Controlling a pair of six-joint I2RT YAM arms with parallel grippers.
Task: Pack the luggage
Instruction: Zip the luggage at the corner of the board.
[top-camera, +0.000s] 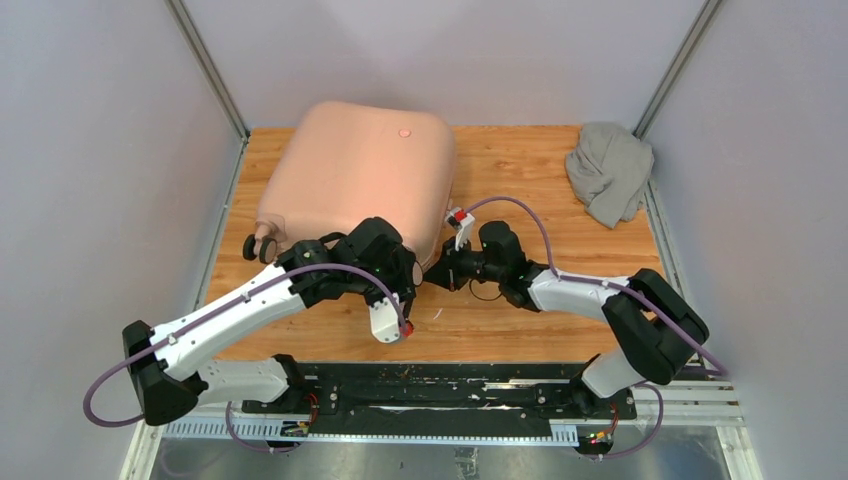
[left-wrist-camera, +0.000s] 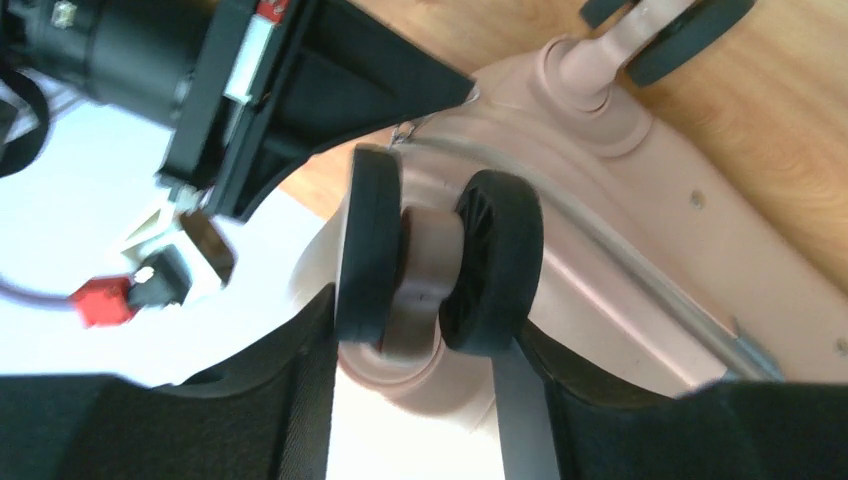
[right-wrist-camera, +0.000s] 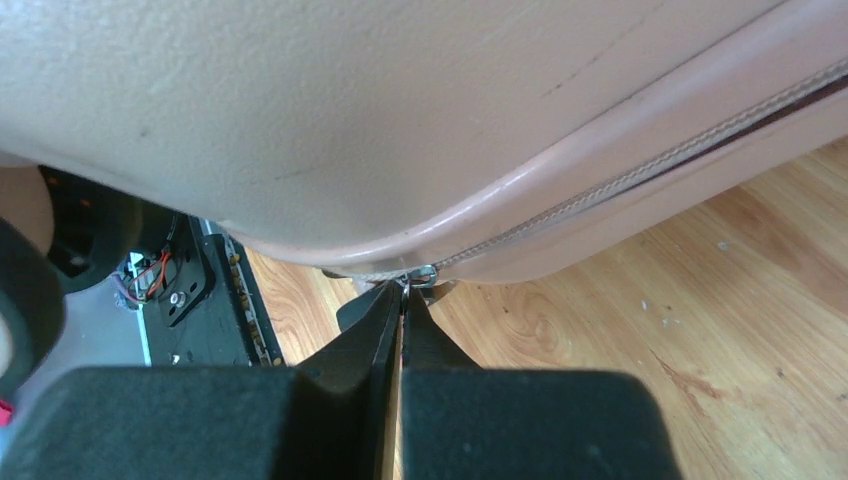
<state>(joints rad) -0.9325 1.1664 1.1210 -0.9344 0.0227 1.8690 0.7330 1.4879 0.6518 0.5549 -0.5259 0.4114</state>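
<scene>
Nearest me, my right gripper (right-wrist-camera: 402, 295) has its fingers pressed together on the zipper pull (right-wrist-camera: 420, 275) at the suitcase's near right corner. The zipper (right-wrist-camera: 640, 175) runs off from them along the seam (so I judge any pull must follow that line). Just to the left, my left gripper (left-wrist-camera: 425, 330) has its fingers either side of a wheel (left-wrist-camera: 440, 260); I cannot tell whether they clamp it. The closed suitcase (top-camera: 350, 180) lies flat on the table (top-camera: 520, 170), wheeled end toward me, stretching away. A grey cloth (top-camera: 610, 170) lies beyond, far right.
</scene>
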